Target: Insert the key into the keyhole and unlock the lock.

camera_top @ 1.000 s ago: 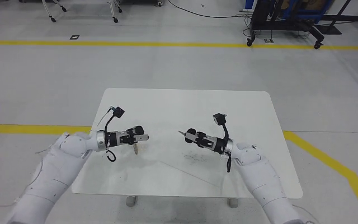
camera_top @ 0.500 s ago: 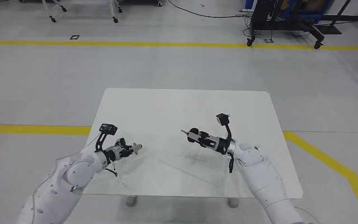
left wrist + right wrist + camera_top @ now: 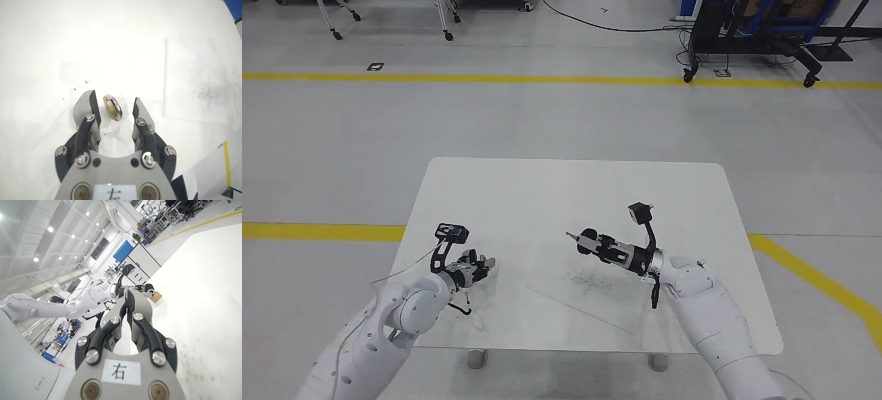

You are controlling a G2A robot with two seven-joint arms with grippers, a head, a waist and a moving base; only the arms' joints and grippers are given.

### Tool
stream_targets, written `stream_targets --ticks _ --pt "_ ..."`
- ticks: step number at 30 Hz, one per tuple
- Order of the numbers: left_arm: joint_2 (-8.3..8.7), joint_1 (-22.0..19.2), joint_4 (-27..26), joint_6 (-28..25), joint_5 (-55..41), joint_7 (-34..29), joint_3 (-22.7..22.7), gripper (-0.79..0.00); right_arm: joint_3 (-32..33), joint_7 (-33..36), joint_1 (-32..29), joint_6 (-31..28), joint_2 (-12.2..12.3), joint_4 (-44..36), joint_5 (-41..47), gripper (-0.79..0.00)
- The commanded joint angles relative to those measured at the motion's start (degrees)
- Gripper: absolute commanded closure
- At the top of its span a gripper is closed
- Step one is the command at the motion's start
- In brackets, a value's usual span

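A small brass padlock [image 3: 112,109] with a silver shackle rests on the white table [image 3: 572,190], near its front left. My left gripper [image 3: 115,97] is open, one finger on each side of the lock, and the pads [image 3: 95,108] stand slightly apart from it. In the top view the left gripper [image 3: 482,265] points toward the table's middle. My right gripper [image 3: 582,242] hovers over the middle, shut on the thin key [image 3: 568,237], whose tip points left toward the lock. In the right wrist view the right gripper [image 3: 128,294] is pressed shut, with the padlock [image 3: 156,297] beyond it.
A thin pale sheet [image 3: 587,290] with dark smudges lies flat on the table's front middle, between the two grippers, and also appears as the sheet [image 3: 198,81] beside the lock. The front table edge runs close behind the left arm.
The left arm swung from pointing sideways to coming in from the front left, and its gripper dropped lower over the lock. The right gripper shifted slightly right, then held still.
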Motion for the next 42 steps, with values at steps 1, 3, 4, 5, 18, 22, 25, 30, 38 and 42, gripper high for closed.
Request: stream_targets --ticks 1,3,4,5,18,22,25,30,38,42 --pt "-0.16 -0.01 -0.48 2.36 1.30 -0.97 0.34 -0.308 0.00 0.00 0.00 0.00 0.00 0.00 0.00 0.000" --pt "-0.37 -0.01 -1.25 2.62 1.02 -0.94 0.41 -0.317 0.00 0.00 0.00 0.00 0.00 0.00 0.00 0.000" --pt "-0.42 0.06 -1.19 2.61 0.95 -0.91 0.28 -0.314 0.00 0.00 0.00 0.00 0.00 0.00 0.00 0.000" --pt "-0.47 0.08 -1.20 2.82 1.16 -0.94 0.17 -0.311 0.00 0.00 0.00 0.00 0.00 0.00 0.00 0.000" --pt "-1.38 -0.12 -0.79 2.97 1.55 -2.29 -0.17 0.000 0.00 0.00 0.00 0.00 0.00 0.00 0.00 0.000" --pt "-1.45 0.40 -0.17 -2.39 -1.93 -0.57 -1.72 0.000 0.00 0.00 0.00 0.00 0.00 0.00 0.00 0.000" --pt "-1.49 0.81 1.41 -10.26 -7.32 2.01 -3.45 0.000 0.00 0.00 0.00 0.00 0.00 0.00 0.00 0.000" --pt "-1.69 0.46 6.53 -24.68 -18.63 4.45 -6.09 0.000 0.00 0.00 0.00 0.00 0.00 0.00 0.00 0.000" --pt "-1.41 1.53 5.80 -32.29 -9.01 8.79 -6.79 0.000 0.00 0.00 0.00 0.00 0.00 0.00 0.00 0.000" --pt "-1.41 1.53 5.80 -32.29 -9.01 8.79 -6.79 0.000 0.00 0.00 0.00 0.00 0.00 0.00 0.00 0.000"
